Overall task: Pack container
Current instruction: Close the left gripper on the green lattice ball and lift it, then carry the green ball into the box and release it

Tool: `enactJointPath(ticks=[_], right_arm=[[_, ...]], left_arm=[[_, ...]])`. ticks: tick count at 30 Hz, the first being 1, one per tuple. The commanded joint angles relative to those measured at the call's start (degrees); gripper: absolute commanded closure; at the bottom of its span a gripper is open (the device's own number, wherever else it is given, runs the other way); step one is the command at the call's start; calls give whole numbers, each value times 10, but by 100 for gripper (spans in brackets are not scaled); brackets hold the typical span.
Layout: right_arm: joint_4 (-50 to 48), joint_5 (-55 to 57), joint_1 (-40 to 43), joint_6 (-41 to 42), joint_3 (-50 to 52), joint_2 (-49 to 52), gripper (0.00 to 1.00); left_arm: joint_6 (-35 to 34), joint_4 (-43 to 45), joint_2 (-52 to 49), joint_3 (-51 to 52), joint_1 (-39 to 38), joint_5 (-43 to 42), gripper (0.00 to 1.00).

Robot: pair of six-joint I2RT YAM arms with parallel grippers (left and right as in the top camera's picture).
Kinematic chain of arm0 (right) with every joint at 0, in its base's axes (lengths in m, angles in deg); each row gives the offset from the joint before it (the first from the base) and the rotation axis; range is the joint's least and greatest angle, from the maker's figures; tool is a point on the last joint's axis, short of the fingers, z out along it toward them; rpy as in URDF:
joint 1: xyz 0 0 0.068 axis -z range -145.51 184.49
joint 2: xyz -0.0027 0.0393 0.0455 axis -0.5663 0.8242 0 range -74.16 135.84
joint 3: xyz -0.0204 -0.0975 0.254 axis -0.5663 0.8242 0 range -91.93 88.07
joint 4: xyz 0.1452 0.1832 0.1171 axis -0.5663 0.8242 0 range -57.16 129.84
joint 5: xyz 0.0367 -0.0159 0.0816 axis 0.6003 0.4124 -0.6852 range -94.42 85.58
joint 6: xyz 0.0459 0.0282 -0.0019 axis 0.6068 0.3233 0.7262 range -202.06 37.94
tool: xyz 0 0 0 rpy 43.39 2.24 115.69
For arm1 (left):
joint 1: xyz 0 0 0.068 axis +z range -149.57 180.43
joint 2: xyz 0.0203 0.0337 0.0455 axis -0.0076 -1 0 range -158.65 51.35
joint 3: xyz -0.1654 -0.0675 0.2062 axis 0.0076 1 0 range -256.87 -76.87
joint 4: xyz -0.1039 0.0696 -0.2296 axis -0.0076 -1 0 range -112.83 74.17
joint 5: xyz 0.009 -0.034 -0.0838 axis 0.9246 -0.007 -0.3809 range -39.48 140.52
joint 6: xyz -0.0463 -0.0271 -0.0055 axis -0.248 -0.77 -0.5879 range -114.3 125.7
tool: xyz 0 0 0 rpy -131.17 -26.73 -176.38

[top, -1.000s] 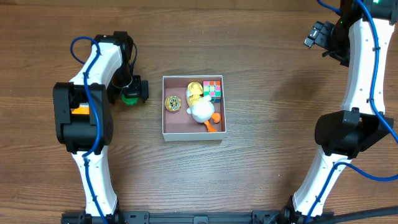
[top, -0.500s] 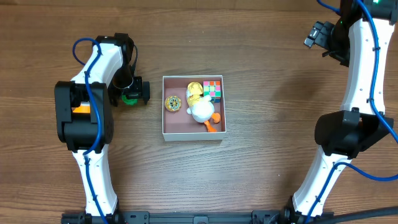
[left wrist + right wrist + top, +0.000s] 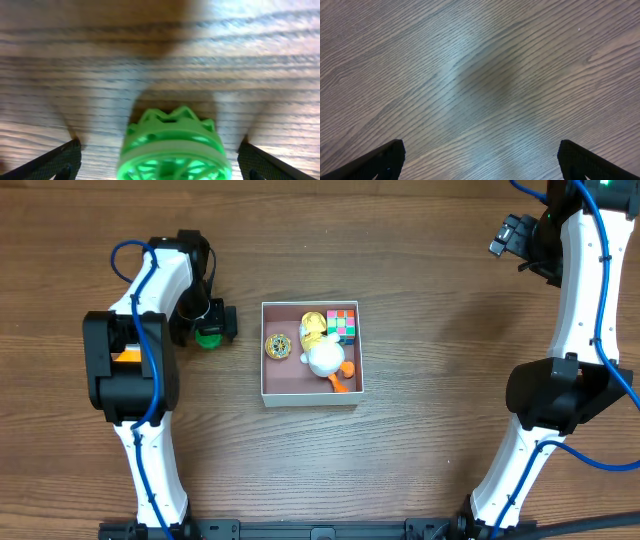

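The container (image 3: 292,381), a white-walled square box with a pinkish-brown floor, sits at the table's centre. It holds a gold round toy (image 3: 278,346), a yellow toy (image 3: 313,327), a colour cube (image 3: 342,324) and a white duck (image 3: 324,359) with orange parts. A green wheel-like toy (image 3: 209,338) lies on the wood left of the box. My left gripper (image 3: 211,326) is open and straddles it. In the left wrist view the green toy (image 3: 174,145) sits between the spread fingers (image 3: 160,162), with gaps on both sides. My right gripper (image 3: 510,238) is open and empty over bare wood (image 3: 480,160) at the far right.
The left arm's base (image 3: 207,528) stands left of the box. The right arm's base (image 3: 560,395) stands at the right. Bare wood lies all round the box.
My left gripper has shifted slightly around the green toy, which stays on the table. The right arm and the box contents have not moved.
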Motion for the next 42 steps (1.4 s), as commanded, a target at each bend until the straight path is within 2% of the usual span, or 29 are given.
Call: enactJointPath(ticks=[1,4,10,14,17,20,34,42], right_arm=[[-3,8,1,2,2,-12,0],[-3,8,1,2,2,-12,0],[-3,8,1,2,2,-12,0],[-3,8,1,2,2,-12,0],[-3,8,1,2,2,-12,0],[-3,8,1,2,2,-12,0],[-3,8,1,2,2,-12,0],[-3,8,1,2,2,-12,0]], left_arm=[[2,13,-28,5,16,-2,9],[3,13,-28,5,16,-3,19],[3,13,-28,5,16,-3,26],[3,10,-28,5,16,-3,40],[3,9,-28,5,16,-3,43],[3,6,-28,5,16,-3,50],[3,-17,-28,-9,16,-9,50],[19,-63,-28,-118,16,-26,50]])
